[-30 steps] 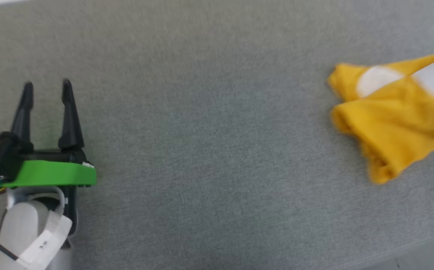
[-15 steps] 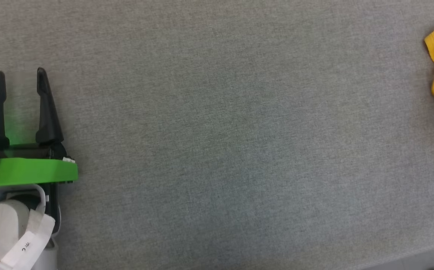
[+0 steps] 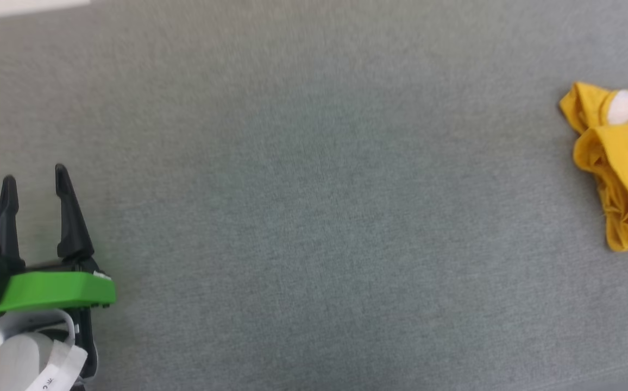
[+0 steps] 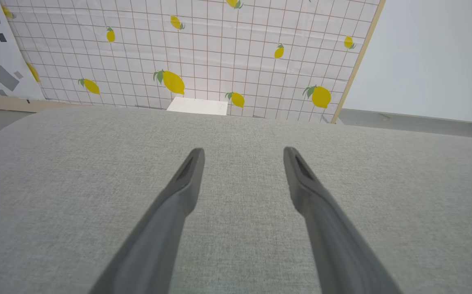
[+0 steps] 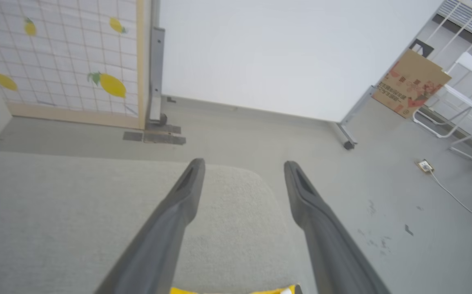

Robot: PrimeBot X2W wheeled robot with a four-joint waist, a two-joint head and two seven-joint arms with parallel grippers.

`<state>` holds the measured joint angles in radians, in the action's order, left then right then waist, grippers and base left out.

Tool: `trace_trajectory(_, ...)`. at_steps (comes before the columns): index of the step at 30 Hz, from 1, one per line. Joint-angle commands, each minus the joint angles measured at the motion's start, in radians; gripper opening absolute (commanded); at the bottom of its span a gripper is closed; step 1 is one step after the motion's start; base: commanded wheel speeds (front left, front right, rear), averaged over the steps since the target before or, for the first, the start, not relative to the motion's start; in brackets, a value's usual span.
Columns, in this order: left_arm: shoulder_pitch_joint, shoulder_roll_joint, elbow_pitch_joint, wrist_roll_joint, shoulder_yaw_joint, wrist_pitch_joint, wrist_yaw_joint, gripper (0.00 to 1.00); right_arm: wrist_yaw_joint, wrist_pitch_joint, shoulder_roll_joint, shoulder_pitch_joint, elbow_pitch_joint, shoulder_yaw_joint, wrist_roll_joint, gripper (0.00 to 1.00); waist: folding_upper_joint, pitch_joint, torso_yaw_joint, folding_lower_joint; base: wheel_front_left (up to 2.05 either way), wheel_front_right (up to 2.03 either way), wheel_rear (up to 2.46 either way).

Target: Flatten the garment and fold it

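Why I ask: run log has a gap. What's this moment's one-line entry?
garment: crumpled, unfolded, on grey surface | left gripper: open, empty, apart from garment | right gripper: open, empty

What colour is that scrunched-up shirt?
The garment is mustard yellow with a white patch. The head view shows it best.

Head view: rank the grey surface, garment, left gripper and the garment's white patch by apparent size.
1. grey surface, by far.
2. garment and left gripper: too alike to rank; the garment is cut by the frame edge, and the gripper is likely nearer the camera.
3. white patch.
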<state>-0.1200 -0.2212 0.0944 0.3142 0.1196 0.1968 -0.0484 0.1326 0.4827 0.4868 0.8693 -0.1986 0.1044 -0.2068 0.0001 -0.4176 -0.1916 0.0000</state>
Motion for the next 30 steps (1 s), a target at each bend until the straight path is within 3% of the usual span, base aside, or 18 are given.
trace_trajectory(1,0.012,0.006,-0.008,0.015,0.006,0.009,-0.008,1.0,-0.002,-0.045,-0.054,0.006,0.009,-0.007,-0.025,1.0,-0.0001,0.143,0.02,0.0,0.0,0.0,0.0)
trace_trajectory(5,0.029,0.013,-0.027,0.031,0.017,0.017,-0.011,1.0,-0.002,-0.222,-0.196,-0.042,0.063,-0.05,-0.043,1.0,-0.0001,0.202,0.045,0.0,0.0,0.0,0.0)
trace_trajectory(13,0.071,0.031,-0.032,0.046,0.035,0.031,-0.029,1.0,-0.002,-0.547,-0.38,-0.215,0.106,-0.101,-0.023,1.0,-0.0001,0.273,0.075,0.0,0.0,0.0,0.0)
trace_trajectory(19,0.094,0.046,-0.038,0.041,0.024,0.037,-0.037,1.0,-0.002,-0.697,-0.429,-0.357,0.062,-0.079,-0.025,1.0,-0.0001,0.308,0.095,0.0,0.0,0.0,0.0)
trace_trajectory(30,0.092,0.073,-0.097,0.024,-0.047,0.042,-0.02,1.0,-0.002,-0.743,-0.436,-0.59,0.012,-0.074,-0.059,1.0,-0.0001,0.349,0.135,0.0,0.0,0.0,0.0)
